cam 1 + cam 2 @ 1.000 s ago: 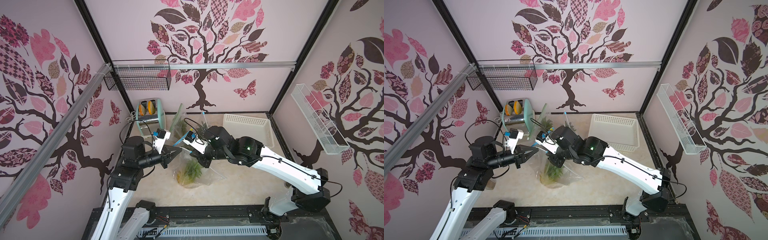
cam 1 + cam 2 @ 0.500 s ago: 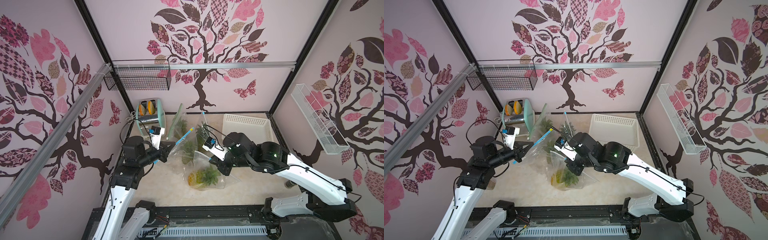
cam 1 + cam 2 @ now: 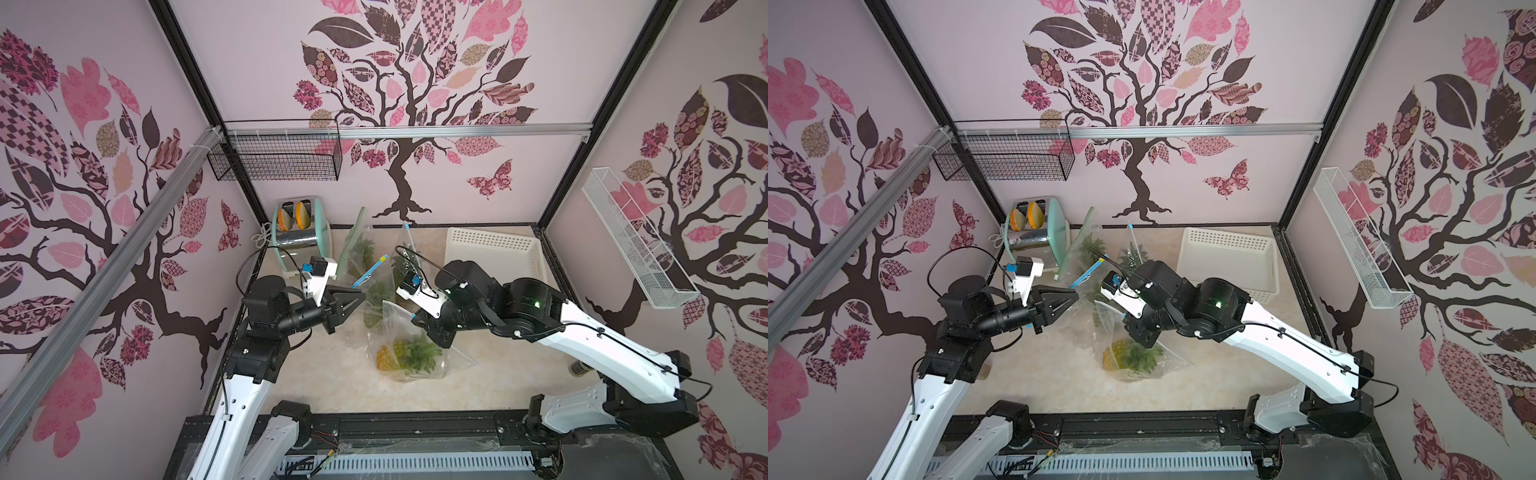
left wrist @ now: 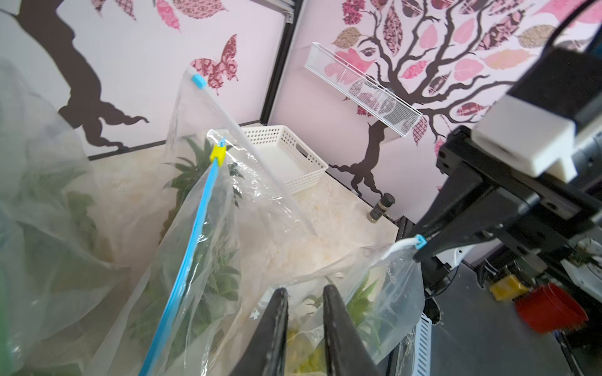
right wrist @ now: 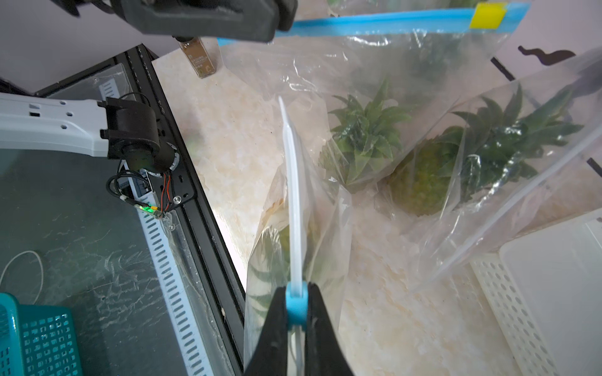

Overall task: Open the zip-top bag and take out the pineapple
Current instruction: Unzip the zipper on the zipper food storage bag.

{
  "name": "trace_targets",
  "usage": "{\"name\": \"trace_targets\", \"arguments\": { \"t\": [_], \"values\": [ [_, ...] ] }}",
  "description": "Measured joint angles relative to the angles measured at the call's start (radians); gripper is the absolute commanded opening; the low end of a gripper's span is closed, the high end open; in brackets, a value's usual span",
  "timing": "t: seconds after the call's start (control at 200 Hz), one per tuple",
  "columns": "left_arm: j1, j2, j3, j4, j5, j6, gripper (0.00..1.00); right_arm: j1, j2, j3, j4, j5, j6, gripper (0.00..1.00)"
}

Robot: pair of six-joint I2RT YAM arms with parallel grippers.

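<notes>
Near the front edge of the counter point(image 3: 328, 374), about midway along it, the zip-top bag point(image 3: 451, 360) lies with the pineapple point(image 3: 386, 358) still inside, its yellow body toward the left edge and its crown toward the right. The bag sits a little nearer the right edge than a second ago, dragged by the pull on its top.

Just above it, the right pincer point(image 5: 297, 290) is clamped tight on the blue slider point(image 5: 296, 309), and the white zip track point(image 5: 291, 195) runs away from it. A second ago this pincer was nose to nose with the left one over the bag's top. It has since drawn off toward the front right corner, pulling the slider, track and bag along together.

The left pincer point(image 4: 304, 289) has kept its place. Its jaws were pressed together a second ago and now stand a narrow gap apart. Nothing shows between them, and the bag's free top corner stands just clear of the fingertips.

I judge the zip stroke still to be done, with no anchoring hold on the free corner now. These views do not show whether the lips have parted. The left pincer looks free to go for that corner next. With that end loose, the mouth may stay shut.

Further back, three other bags point(image 3: 357, 249) of pineapple stand mid-counter, and a white basket point(image 3: 490, 253) sits at the far right corner.
</notes>
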Motion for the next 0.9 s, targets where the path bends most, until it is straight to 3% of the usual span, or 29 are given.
{"name": "trace_targets", "arguments": {
  "t": [0.245, 0.565, 0.645, 0.785, 0.895],
  "values": [
    [0.0, 0.029, 0.0, 0.01, 0.114, 0.026, 0.34, 0.0, 0.09, 0.1, -0.002, -0.026, -0.036, 0.0],
    [0.0, 0.03, 0.0, 0.009, 0.188, 0.068, 0.35, 0.0, 0.149, 0.157, -0.001, -0.045, -0.06, 0.0],
    [0.0, 0.032, 0.0, 0.009, 0.195, 0.074, 0.28, 0.0, 0.157, 0.167, -0.002, -0.05, -0.063, 0.0],
    [0.002, 0.045, -0.002, 0.013, 0.201, 0.082, 0.0, 0.0, 0.178, 0.188, -0.008, -0.053, -0.068, 0.0],
    [0.004, 0.052, -0.004, 0.016, 0.195, 0.081, 0.0, 0.0, 0.193, 0.202, -0.008, -0.055, -0.07, 0.0]
  ]
}}
